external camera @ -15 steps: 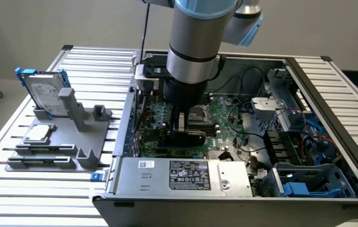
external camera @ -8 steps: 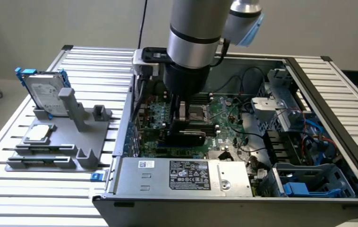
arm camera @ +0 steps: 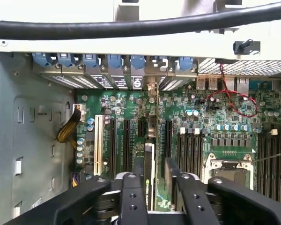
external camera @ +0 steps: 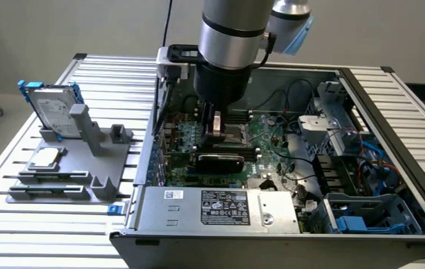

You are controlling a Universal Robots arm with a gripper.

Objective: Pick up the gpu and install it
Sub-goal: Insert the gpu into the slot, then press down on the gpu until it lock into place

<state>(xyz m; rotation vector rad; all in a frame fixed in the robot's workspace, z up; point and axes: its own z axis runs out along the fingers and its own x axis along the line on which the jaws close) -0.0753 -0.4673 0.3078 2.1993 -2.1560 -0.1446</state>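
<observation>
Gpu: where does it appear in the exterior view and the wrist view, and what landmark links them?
Exterior view: gpu in the open case, just under the hand, black shroud showing.
Wrist view: gpu edge-on among the expansion slots.
Shared landmark: the CPU socket beside it.

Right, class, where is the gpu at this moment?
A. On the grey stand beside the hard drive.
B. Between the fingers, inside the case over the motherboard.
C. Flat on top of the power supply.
B: the gpu stands edge-on between the fingers, above the motherboard.
</observation>
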